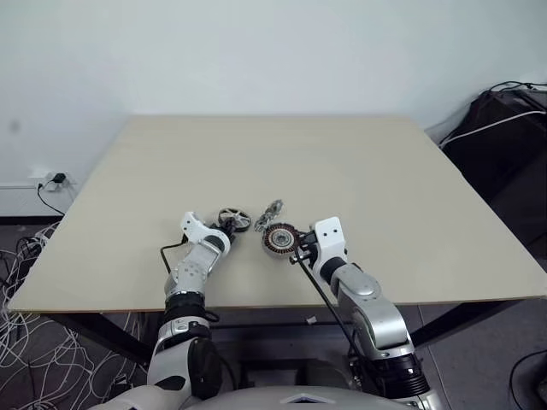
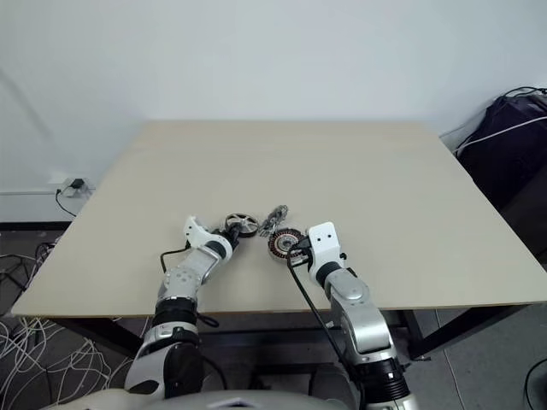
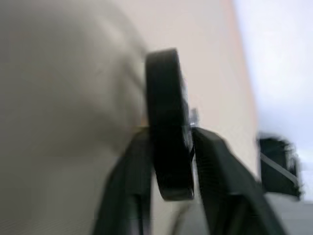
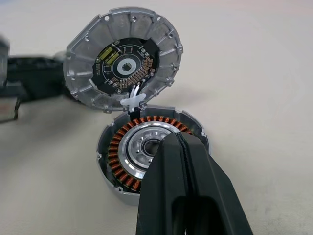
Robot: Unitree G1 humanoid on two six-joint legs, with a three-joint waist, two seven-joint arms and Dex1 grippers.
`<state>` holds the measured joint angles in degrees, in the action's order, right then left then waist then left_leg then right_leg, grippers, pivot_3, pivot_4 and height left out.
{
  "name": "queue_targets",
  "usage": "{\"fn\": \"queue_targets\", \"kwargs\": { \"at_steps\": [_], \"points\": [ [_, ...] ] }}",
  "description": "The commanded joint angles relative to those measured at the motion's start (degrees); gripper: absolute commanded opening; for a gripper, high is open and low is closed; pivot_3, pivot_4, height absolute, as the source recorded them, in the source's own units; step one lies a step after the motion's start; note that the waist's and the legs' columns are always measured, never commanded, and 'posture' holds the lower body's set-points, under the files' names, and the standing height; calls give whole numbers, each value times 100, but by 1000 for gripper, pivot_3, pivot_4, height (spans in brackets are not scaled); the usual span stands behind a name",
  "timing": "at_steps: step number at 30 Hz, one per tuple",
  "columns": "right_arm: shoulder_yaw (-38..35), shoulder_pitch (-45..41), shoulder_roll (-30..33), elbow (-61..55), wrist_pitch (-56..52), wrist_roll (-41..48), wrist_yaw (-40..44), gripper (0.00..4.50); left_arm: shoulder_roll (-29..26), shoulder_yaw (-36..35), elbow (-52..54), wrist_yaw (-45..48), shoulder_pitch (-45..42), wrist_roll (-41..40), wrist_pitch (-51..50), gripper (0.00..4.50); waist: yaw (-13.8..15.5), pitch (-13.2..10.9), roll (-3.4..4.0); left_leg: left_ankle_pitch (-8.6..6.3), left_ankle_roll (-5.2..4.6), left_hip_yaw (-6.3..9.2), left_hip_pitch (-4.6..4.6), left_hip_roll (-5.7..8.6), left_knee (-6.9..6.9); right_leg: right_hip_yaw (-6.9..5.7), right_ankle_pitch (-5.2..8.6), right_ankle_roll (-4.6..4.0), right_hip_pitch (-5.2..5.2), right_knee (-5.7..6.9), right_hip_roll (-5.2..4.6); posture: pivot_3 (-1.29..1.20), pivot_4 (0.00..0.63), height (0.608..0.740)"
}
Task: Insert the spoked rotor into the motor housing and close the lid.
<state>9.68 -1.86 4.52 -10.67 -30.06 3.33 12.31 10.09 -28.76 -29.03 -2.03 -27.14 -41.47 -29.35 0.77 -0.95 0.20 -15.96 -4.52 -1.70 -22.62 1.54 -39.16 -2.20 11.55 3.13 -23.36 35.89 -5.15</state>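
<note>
Near the lower centre of the beige surface [image 1: 359,171], the left gripper [image 1: 224,224] has its jaws clamped on the spoked rotor [image 1: 234,219], ready to carry rightward to the open motor housing [image 1: 279,239], over which the right gripper [image 4: 178,147] hovers, jaws together.
</note>
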Motion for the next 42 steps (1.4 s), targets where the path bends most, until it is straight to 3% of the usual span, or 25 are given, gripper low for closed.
{"fn": "queue_targets", "kwargs": {
  "at_steps": [1,10,19,31,42],
  "points": [
    [-13,-21,0,-241,18,28,-13,0,229,16,235,-4,248,-114,62,488,-3,1,-5,0,0,0,-2,0,-1,0,0,0,-1,0,0,0,0,740],
    [-76,21,6,-270,3,61,-23,0,386,466,1954,1635,1043,-981,70,488,-42,-9,-17,-1,11,1,-20,-1,2,1,-1,-8,-17,-3,-3,0,0,740],
    [-360,273,153,-630,-43,309,100,0,-148,2012,2994,2996,1940,-1639,-1316,488,-33,-14,-15,-1,0,-1,-12,-1,3,1,2,-10,-10,-6,3,0,0,740],
    [-621,977,388,-1075,-153,598,197,0,-205,2355,2687,2397,2127,-2015,-2117,488,-38,-19,-8,0,4,0,-5,-7,0,3,15,14,-8,1,2,0,0,740],
    [-524,991,352,-1143,-182,579,161,0,130,2224,1597,1912,1571,-1844,-1500,488,35,-20,-10,0,3,2,-9,-2,0,1,4,-6,-10,-2,-2,0,0,740]
  ]
}}
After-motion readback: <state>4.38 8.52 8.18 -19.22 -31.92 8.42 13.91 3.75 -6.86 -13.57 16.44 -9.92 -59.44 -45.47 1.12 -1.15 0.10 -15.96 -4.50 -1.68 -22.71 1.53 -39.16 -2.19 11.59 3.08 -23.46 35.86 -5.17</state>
